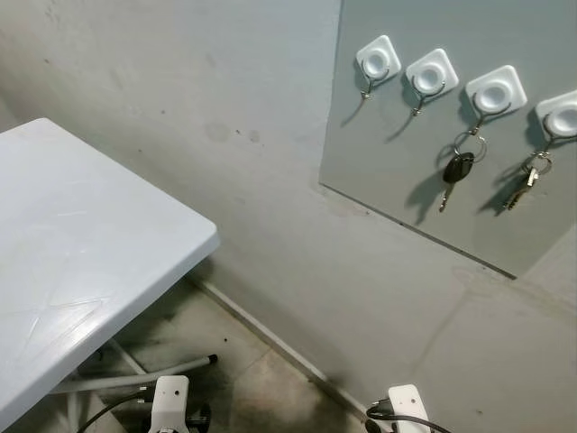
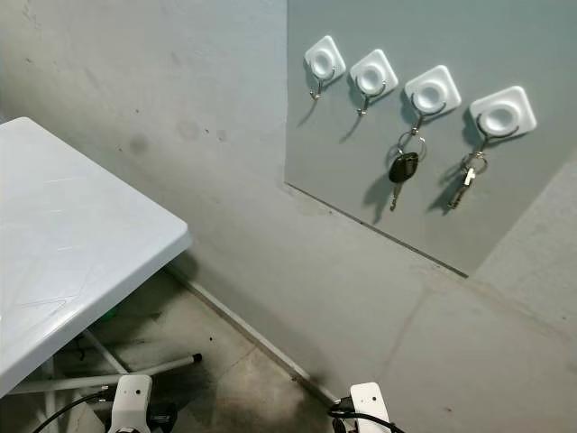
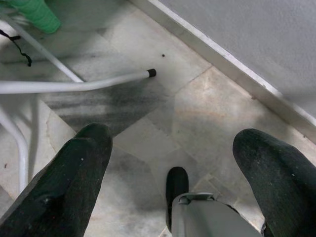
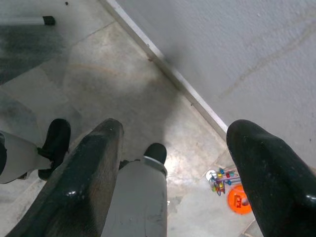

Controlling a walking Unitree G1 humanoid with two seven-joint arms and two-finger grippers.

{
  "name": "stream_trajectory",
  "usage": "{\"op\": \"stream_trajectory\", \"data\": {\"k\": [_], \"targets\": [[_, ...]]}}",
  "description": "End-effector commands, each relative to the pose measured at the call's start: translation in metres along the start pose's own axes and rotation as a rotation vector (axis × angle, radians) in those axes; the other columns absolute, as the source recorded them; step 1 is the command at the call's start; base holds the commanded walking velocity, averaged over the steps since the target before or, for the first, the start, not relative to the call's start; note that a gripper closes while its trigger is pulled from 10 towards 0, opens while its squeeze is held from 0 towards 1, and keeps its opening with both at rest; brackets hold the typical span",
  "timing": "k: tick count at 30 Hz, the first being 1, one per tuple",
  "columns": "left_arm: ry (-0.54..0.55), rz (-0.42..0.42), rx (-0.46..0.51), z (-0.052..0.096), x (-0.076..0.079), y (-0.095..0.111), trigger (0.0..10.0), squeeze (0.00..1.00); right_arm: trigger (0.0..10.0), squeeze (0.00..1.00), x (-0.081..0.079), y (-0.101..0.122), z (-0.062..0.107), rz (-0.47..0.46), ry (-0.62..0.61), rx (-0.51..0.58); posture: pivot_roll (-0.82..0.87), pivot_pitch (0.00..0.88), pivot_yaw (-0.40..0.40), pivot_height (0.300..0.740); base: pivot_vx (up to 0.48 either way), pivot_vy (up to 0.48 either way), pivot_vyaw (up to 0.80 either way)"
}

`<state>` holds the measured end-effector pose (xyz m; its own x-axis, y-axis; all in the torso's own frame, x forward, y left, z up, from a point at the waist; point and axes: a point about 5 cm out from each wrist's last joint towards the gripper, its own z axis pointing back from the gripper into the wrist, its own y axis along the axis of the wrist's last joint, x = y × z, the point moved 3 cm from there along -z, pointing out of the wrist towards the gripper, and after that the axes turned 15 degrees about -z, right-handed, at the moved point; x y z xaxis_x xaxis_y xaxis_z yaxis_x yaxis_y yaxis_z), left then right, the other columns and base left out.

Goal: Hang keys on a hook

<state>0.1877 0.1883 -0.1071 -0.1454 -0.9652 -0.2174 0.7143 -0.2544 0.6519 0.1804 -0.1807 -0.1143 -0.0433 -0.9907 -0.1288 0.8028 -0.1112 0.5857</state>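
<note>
Down low, the left claw [image 3: 170, 163] hangs released over the tiled floor [image 3: 197, 103], fingers [image 3: 74, 173] wide apart, holding nothing. The right claw [image 4: 173, 163] hangs likewise, spread and holding nothing, near the skirting. A small orange toy [image 4: 238, 201] lies on the floor by the wall. Higher up, a grey panel [image 2: 505, 45] carries four white hooks [image 2: 325, 60]. A black-headed key [image 2: 402, 168] hangs from the third hook, a metal key bunch [image 2: 467, 175] from the fourth; the first two are bare. A white desk [image 1: 81, 262] stands to the left.
</note>
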Motion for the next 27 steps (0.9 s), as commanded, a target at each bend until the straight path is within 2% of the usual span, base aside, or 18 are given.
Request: {"op": "stream_trajectory", "data": {"k": [1, 27], "targets": [[-0.002, -0.012, -0.016, 0.0012, -0.0012, -0.0047, 10.0, 0.00, 10.0, 0.00, -0.0012, -0.0004, -0.0002, 0.000, 0.002, -0.003, -0.08, 0.000, 0.003, 0.740, 0.000, 0.000, 0.80], [0.003, 0.000, -0.011, 0.0006, -0.0018, -0.0028, 10.0, 0.00, 10.0, 0.00, -0.0043, 0.0018, -0.0014, -0.006, 0.007, 0.001, -0.08, 0.000, 0.003, 0.740, 0.000, 0.000, 0.80]]}}
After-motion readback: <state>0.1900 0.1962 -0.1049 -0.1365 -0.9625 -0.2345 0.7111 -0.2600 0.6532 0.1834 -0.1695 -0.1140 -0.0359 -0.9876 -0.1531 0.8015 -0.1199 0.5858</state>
